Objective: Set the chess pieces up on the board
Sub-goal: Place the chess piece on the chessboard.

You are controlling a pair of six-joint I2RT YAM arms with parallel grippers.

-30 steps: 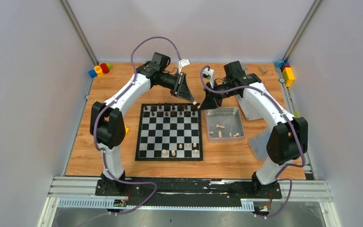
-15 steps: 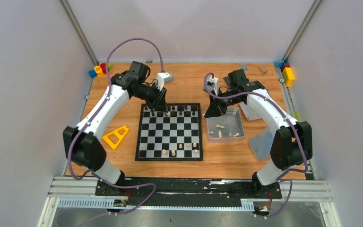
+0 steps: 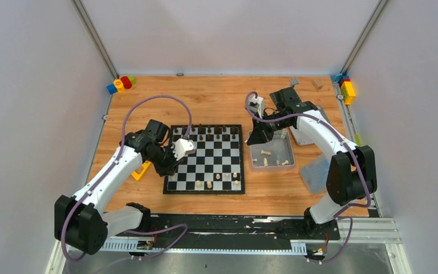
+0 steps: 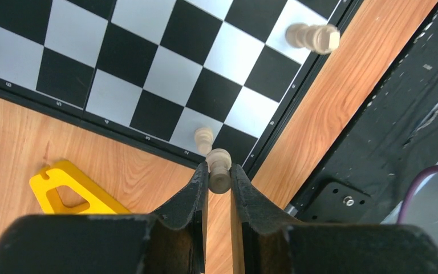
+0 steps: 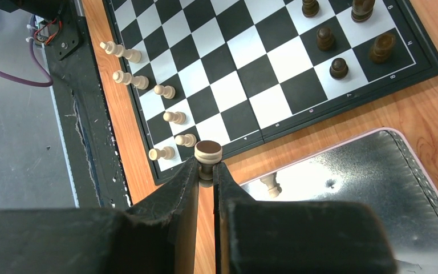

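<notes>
Your left gripper (image 4: 219, 178) has its jaws nearly together on a pale pawn (image 4: 219, 165). The pawn is pinched at the waist and upright, and it hangs over the near left corner of the board (image 3: 205, 155). Another pale pawn (image 4: 204, 138) stands on the board just beyond it, so come down on an empty check beside that one, not onto it. Lower straight, keep the piece vertical, and let go only when its base sits flat inside a single check, because a tilted release would likely topple it.

Your right gripper (image 5: 206, 170) is closed tight on a second pale piece (image 5: 207, 153), held just off the board's right edge beside the tin (image 5: 348, 188). Its dark round end faces the wrist camera. I cannot tell whether that end is the base, so check before you set it down.

Work one arm at a time over the board so a finger doesn't sweep the dark pieces (image 5: 339, 67) on its far rows.
</notes>
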